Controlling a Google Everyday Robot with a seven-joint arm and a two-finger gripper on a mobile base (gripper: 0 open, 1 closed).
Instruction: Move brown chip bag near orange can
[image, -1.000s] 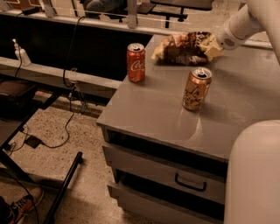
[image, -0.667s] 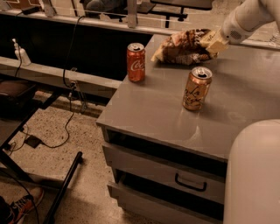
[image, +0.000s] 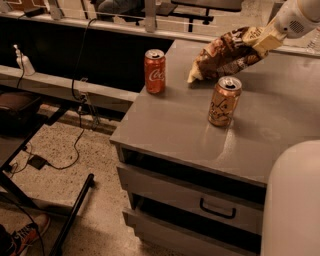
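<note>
The gripper (image: 266, 41) is seen at the top right of the camera view. It is pointed down and to the left. Its pale fingers (image: 264, 44) are closed on the upper end of the brown chip bag (image: 227, 52), and that end is held up in the air. The gripper is joined to a white, round wrist (image: 299, 17), which is cut off by the top right corner. A big, smooth, white body part (image: 292, 200) of the robot is seen at the bottom right, close to the camera.
</note>
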